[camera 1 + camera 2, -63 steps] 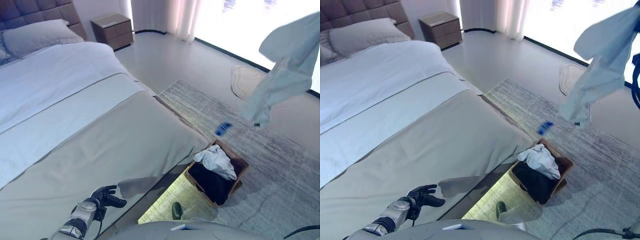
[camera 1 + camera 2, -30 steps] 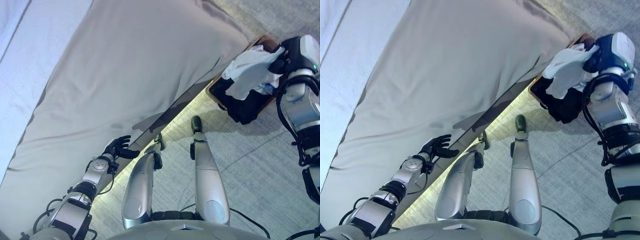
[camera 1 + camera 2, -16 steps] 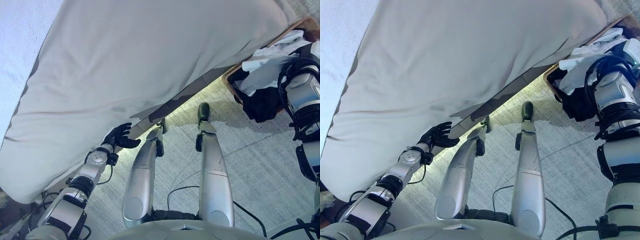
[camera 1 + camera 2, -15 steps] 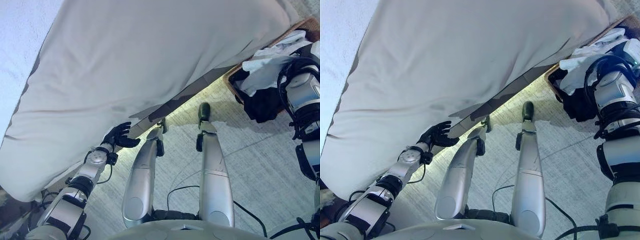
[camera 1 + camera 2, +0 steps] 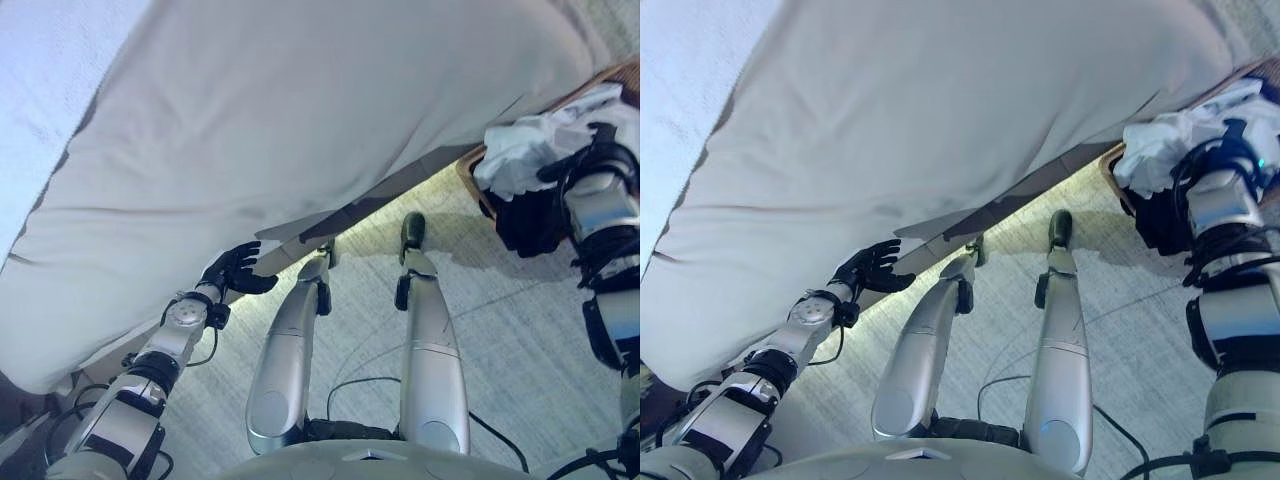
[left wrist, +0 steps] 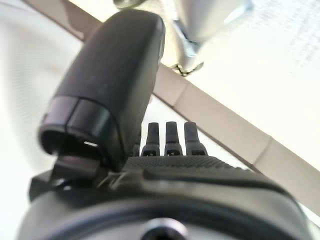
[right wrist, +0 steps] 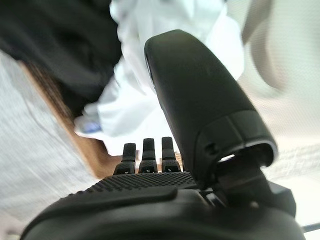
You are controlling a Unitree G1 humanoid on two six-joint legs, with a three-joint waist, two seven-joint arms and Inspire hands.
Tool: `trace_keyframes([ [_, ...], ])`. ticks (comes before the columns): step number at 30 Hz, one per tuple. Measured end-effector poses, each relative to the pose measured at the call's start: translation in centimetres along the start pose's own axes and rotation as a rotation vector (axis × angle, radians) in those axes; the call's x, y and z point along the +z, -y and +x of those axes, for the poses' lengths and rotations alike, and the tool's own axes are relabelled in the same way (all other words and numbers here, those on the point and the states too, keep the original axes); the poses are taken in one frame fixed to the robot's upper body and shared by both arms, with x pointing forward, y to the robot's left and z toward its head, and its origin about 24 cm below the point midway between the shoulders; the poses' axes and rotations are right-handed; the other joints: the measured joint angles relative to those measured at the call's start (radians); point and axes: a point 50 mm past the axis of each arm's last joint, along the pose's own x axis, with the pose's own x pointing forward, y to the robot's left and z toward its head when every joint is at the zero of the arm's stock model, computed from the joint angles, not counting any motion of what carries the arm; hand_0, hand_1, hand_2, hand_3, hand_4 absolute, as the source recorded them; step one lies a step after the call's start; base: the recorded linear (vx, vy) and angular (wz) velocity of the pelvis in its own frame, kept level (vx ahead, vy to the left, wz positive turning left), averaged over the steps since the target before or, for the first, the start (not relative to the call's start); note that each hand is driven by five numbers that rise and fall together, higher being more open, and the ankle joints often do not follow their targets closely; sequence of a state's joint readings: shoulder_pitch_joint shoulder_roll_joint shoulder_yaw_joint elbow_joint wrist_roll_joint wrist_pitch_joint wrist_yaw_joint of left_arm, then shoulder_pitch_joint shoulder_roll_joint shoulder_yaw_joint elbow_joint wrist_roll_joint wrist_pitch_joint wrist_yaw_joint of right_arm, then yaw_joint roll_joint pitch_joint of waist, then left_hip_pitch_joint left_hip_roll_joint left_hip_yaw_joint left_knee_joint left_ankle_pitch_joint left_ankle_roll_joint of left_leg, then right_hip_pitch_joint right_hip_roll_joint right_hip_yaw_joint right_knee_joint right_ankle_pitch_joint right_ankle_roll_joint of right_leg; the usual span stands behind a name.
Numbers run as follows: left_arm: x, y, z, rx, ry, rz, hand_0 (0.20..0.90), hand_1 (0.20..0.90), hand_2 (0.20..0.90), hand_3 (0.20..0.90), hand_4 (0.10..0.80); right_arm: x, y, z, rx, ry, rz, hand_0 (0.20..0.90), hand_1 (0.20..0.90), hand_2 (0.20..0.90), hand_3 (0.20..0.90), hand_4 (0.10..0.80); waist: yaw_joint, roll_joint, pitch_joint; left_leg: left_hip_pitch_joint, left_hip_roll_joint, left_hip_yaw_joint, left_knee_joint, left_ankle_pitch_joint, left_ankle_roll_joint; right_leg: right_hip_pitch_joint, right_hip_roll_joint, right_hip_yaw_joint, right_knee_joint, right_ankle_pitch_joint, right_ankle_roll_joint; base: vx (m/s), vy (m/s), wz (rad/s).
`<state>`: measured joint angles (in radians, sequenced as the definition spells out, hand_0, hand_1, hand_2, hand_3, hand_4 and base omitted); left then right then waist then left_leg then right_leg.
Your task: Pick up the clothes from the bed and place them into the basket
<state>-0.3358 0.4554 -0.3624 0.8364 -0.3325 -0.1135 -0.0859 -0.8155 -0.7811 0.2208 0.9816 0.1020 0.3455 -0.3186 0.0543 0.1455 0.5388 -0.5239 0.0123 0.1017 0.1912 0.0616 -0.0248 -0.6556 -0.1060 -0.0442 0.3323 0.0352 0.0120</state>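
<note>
A pale, light garment [image 5: 525, 140] lies heaped on top of dark clothes [image 5: 530, 225] in the brown basket [image 5: 468, 168], which stands on the floor at the bed's corner. My right hand [image 5: 1225, 150] hovers just over that heap. In the right wrist view its thumb [image 7: 200, 100] and fingers are straight, with the pale garment [image 7: 150, 90] lying past them and nothing held. My left hand [image 5: 232, 272] hangs open beside the lower edge of the bed, fingers spread and empty, as the left wrist view [image 6: 125, 75] also shows.
The bed's beige cover [image 5: 300, 100] fills the upper part of the view, with no loose clothes on the part that shows. A grey rug [image 5: 520, 330] covers the floor around the basket.
The garment my right hand held high in the air has come down onto the basket's heap. The camera has tilted down towards the floor. My left hand has stayed by the bed's edge.
</note>
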Motion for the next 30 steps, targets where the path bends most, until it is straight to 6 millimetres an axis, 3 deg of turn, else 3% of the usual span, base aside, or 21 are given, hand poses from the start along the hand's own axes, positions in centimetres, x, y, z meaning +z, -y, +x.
trace_keyframes([
  [2, -0.4, 0.0, 0.0, -0.005, -0.018, -0.006, 0.9, 0.9, 0.9, 0.9, 0.8, -1.9, -1.0, -0.3, 0.028, -0.033, 0.048, 0.9, 0.9, 0.9, 0.9, 0.8, -0.008, -0.001, 0.0, 0.068, -0.002, -0.001, -0.04, 0.011, 0.006, 0.072, 0.0, -0.007, -0.042, 0.012, 0.006, 0.066, 0.107, 0.0],
  [5, -1.5, -0.1, -0.2, -0.001, -0.071, -0.018, 0.9, 0.9, 0.9, 0.9, 0.8, -6.6, -3.1, -1.3, 0.083, -0.12, 0.066, 0.9, 0.9, 0.9, 0.9, 0.8, -0.03, -0.006, -0.001, 0.228, 0.003, -0.012, -0.14, 0.03, 0.014, 0.245, 0.003, -0.028, -0.149, 0.033, 0.021, 0.139, 0.13, 0.07],
  [9, -2.3, -0.6, -0.6, 0.014, -0.103, -0.048, 0.9, 0.9, 0.9, 0.9, 0.8, -9.8, -3.4, -2.1, 0.094, -0.165, 0.037, 0.9, 0.9, 0.9, 0.9, 0.8, -0.04, -0.025, -0.013, 0.324, 0.003, -0.004, -0.219, 0.043, 0.011, 0.351, 0.012, -0.026, -0.251, 0.051, 0.04, 0.193, 0.133, -0.05],
  [11, -4.2, -0.7, -1.3, 0.033, -0.169, -0.067, 0.9, 0.9, 0.9, 0.9, 0.8, -12.4, -4.3, -3.1, 0.113, -0.228, 0.057, 0.9, 0.9, 0.9, 0.9, 0.8, -0.045, -0.049, -0.027, 0.408, 0.006, -0.006, -0.257, 0.053, 0.014, 0.451, 0.018, -0.035, -0.321, 0.075, 0.042, 0.194, 0.18, 0.0],
  [16, -11.9, -0.1, -5.8, 0.037, -0.446, -0.069, 0.9, 0.9, 0.9, 0.9, 0.8, -20.3, -8.3, -8.3, 0.262, -0.403, 0.031, 0.9, 0.9, 0.9, 0.9, 0.8, -0.058, -0.172, -0.262, 0.499, 0.009, -0.005, -0.28, 0.016, 0.005, 0.58, 0.032, -0.046, -0.424, 0.086, 0.046, 0.237, 0.208, 0.0],
  [18, -13.9, 0.5, -7.2, 0.018, -0.532, -0.064, 0.9, 0.9, 0.9, 0.9, 0.8, -22.6, -10.3, -11.0, 0.35, -0.467, 0.03, 0.9, 0.9, 0.9, 0.9, 0.8, -0.058, -0.21, -0.326, 0.551, 0.021, -0.005, -0.28, 0.004, 0.003, 0.629, 0.036, -0.051, -0.424, 0.085, 0.046, 0.166, 0.129, -0.02],
  [21, -15.4, 1.7, -8.3, -0.043, -0.611, -0.051, 0.9, 0.9, 0.9, 0.9, 0.8, -24.9, -13.1, -14.9, 0.483, -0.541, 0.041, 0.9, 0.9, 0.9, 0.9, 0.8, -0.056, -0.237, -0.401, 0.59, 0.02, -0.007, -0.28, -0.014, 0.006, 0.67, 0.04, -0.053, -0.424, 0.075, 0.043, 0.096, 0.115, 0.03],
  [25, -16.2, 3.6, -8.6, -0.118, -0.662, -0.068, 0.9, 0.9, 0.9, 0.9, 0.8, -25.9, -16.4, -19.1, 0.667, -0.589, 0.063, 0.9, 0.9, 0.9, 0.9, 0.8, -0.059, -0.22, -0.443, 0.615, -0.003, -0.013, -0.284, -0.025, 0.021, 0.7, 0.014, -0.058, -0.424, 0.055, 0.047, 0.06, 0.106, 0.06],
  [30, -17.8, 5.4, -10.1, -0.157, -0.729, -0.099, 0.9, 0.9, 0.9, 0.9, 0.8, -28.2, -17.0, -22.6, 0.779, -0.671, 0.013, 0.9, 0.9, 0.9, 0.9, 0.8, -0.056, -0.168, -0.498, 0.629, -0.017, -0.02, -0.285, -0.036, 0.023, 0.719, -0.005, -0.07, -0.425, 0.036, 0.063, 0.024, 0.047, 0.1],
])
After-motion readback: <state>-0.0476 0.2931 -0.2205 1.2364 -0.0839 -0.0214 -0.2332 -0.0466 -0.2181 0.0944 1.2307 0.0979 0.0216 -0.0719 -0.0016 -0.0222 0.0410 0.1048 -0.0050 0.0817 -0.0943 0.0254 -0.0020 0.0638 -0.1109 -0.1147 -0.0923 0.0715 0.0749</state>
